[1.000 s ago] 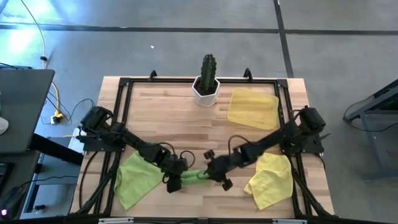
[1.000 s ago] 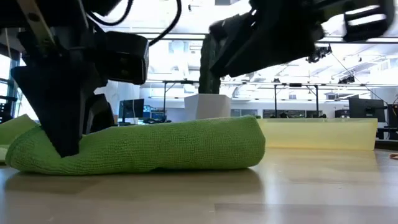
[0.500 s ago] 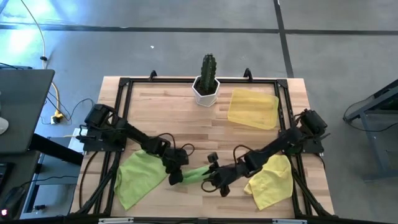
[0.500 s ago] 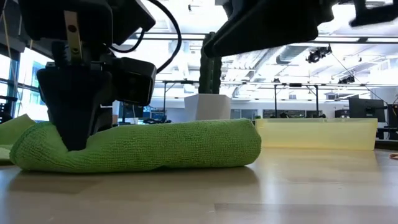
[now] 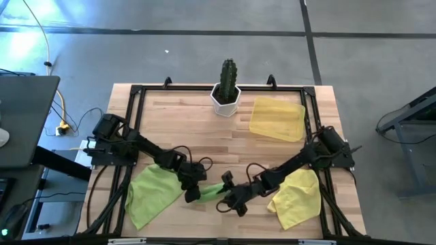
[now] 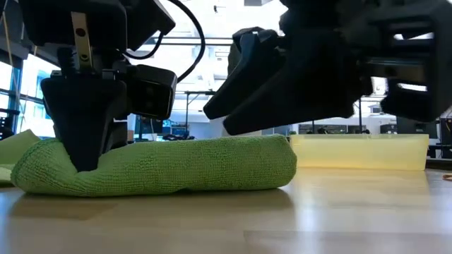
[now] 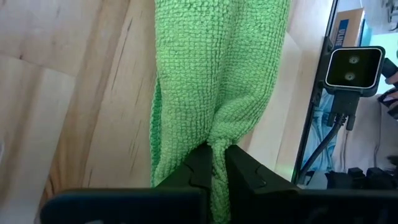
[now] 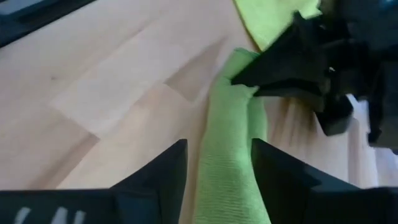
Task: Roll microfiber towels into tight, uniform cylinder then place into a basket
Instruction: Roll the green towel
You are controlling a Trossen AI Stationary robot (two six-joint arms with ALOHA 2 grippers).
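— Where's your roll?
— Near edge, middle: green towel (image 5: 211,190). Your left gripper (image 7: 214,163) pinches its left end; your right gripper (image 8: 217,163) hovers above the other end, fingers apart.

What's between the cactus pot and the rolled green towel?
Only bare table, per the high view. The cactus pot stands at the far edge; the rolled green towel lies near the front, with nothing between them.
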